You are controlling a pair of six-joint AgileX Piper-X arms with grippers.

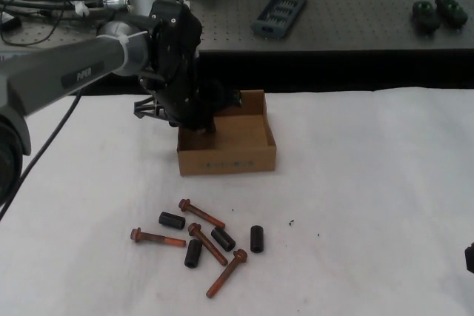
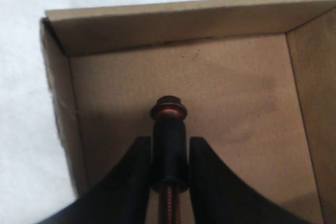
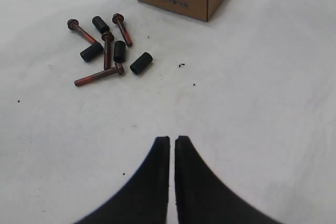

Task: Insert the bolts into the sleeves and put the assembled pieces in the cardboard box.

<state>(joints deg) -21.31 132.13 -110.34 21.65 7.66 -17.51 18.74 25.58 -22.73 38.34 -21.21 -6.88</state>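
**Left arm at the box, first assembly ready to drop**

The left gripper (image 2: 169, 144) hangs over the cardboard box (image 2: 157, 22). Its jaws pinch a black sleeve (image 2: 169, 153) with a bolt (image 2: 168, 109) pushed through it.

- **Step:** delivery of an assembled piece, by my reading. No other piece shows on the visible box floor.
- **Axis:** the piece's long axis runs along the fingers. The head leads toward the box floor and the threaded shank trails back toward the wrist.
- **Next move:** spread the jaws, then lift clear without snagging the wall.
- **Right gripper** (image 3: 172, 141)**:** jaws pressed together, holding nothing, above the white cloth (image 3: 273, 77).
- **Left to do:** four loose bolts (image 3: 100, 76) and four loose sleeves (image 3: 140, 62) lie in a cluster near the box.
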